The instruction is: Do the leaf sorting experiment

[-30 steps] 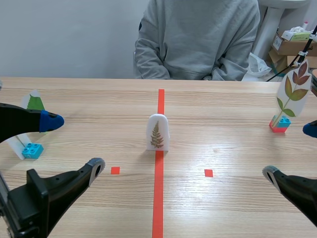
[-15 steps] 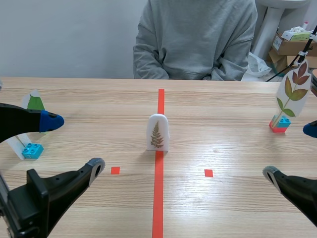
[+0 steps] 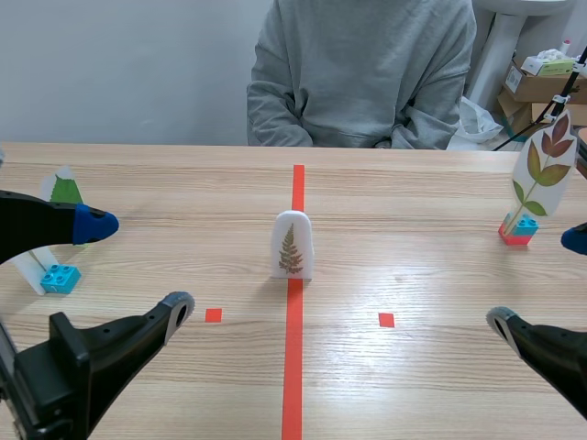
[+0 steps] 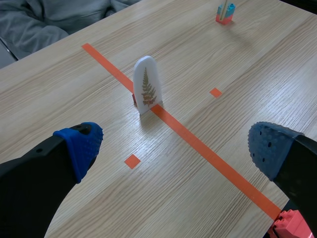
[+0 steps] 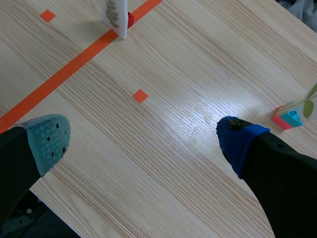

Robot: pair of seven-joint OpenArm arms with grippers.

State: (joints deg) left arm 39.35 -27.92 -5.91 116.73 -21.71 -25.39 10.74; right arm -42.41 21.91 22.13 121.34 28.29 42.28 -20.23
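A white arched card with a brown fern leaf (image 3: pixel 291 244) stands upright on the red centre line, on a small red block; the same fern card (image 4: pixel 145 91) shows ahead of my left gripper and again (image 5: pixel 115 15) far ahead of my right one. A green-leaf card on a blue block (image 3: pixel 57 225) stands at the left. At the right stands a red-and-green leaf card (image 3: pixel 545 165) on a red-and-blue block (image 5: pixel 288 118). My left gripper (image 3: pixel 138 266) is open and holds nothing. My right gripper (image 5: pixel 143 136) is open too, well above the table's right.
A person in a grey sweatshirt (image 3: pixel 362 69) sits across the table, hands out of sight. Cardboard boxes (image 3: pixel 541 82) stand behind at the right. A red block (image 4: pixel 292 224) lies close under my left gripper's finger.
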